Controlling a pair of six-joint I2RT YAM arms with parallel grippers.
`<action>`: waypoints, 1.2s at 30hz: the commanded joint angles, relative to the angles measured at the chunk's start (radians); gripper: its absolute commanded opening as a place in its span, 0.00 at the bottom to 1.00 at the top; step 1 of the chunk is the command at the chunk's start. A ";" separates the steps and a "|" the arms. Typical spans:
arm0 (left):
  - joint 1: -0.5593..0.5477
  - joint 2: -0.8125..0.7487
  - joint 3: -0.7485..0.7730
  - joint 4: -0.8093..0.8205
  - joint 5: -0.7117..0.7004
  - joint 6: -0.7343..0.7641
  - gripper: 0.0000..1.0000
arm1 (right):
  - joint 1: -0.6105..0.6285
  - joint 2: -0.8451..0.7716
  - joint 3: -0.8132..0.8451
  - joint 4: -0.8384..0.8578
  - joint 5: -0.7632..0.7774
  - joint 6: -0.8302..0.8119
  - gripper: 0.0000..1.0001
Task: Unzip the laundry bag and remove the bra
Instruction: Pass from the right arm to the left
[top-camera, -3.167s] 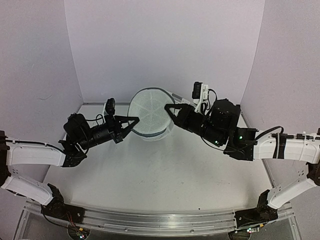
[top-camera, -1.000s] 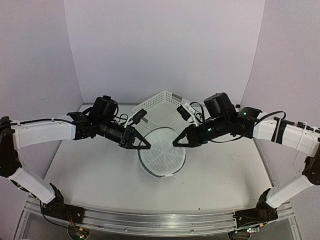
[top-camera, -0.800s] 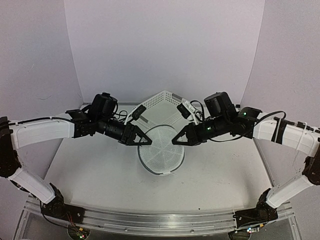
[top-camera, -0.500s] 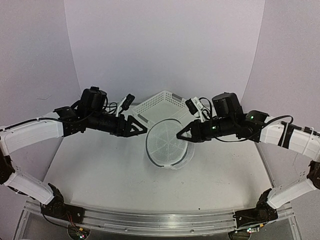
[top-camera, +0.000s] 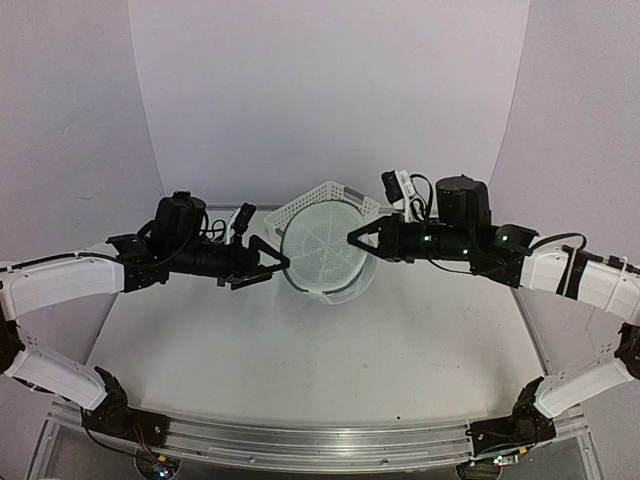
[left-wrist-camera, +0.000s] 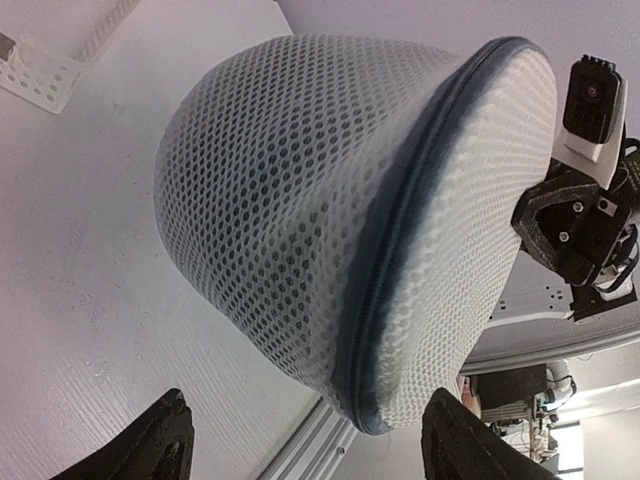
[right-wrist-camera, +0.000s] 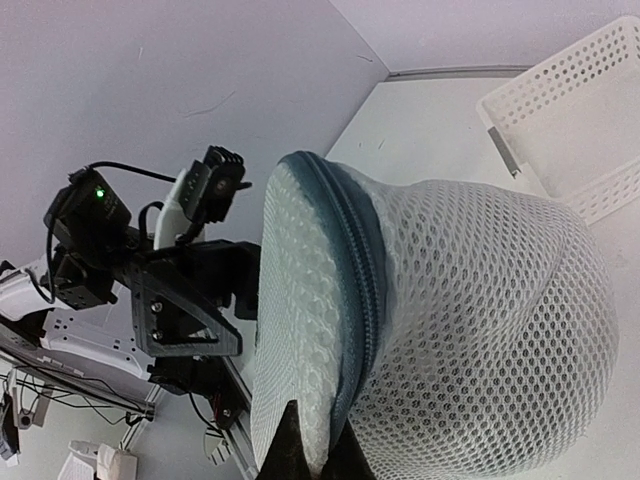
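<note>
My right claw (top-camera: 351, 238) was pressed together on the small translucent white mesh laundry bag (top-camera: 322, 250), a short cylinder with dark-rimmed round ends. In the right wrist view the fingertips (right-wrist-camera: 308, 448) pinched the edge of the flat spoked face, right beside the dark zip band (right-wrist-camera: 357, 262) that ran round the rim. The bag hung from that pinch, tilted, with its round face turned toward my overhead camera and its domed mesh body bulging away beyond the fingers. I could not tell whether its lower edge touched the white table (top-camera: 300, 360) or hovered just above it.

My left claw (top-camera: 274, 263) stood spread wide, clear of the bag and holding nothing. The bag sat just ahead of it, and in the left wrist view its two black fingers (left-wrist-camera: 160, 445) framed the mesh body (left-wrist-camera: 300, 210) from either side without touching. From there the zip band (left-wrist-camera: 400, 240) looked closed along the stretch I could see.

So the bag was between the two claws, which faced each other across it. Beyond it, farther from both claws, was the white rectangular perforated plastic basket (top-camera: 312, 194), also seen past the bag from the right wrist (right-wrist-camera: 570, 110).
</note>
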 joint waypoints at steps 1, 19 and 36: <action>0.001 -0.015 -0.031 0.173 0.049 -0.111 0.78 | -0.001 0.034 0.061 0.164 -0.073 0.032 0.00; 0.001 0.025 -0.022 0.233 0.098 -0.130 0.48 | -0.002 0.072 0.006 0.234 -0.177 0.065 0.00; 0.002 0.032 -0.008 0.238 0.060 -0.148 0.00 | -0.001 0.081 -0.085 0.220 -0.105 0.013 0.05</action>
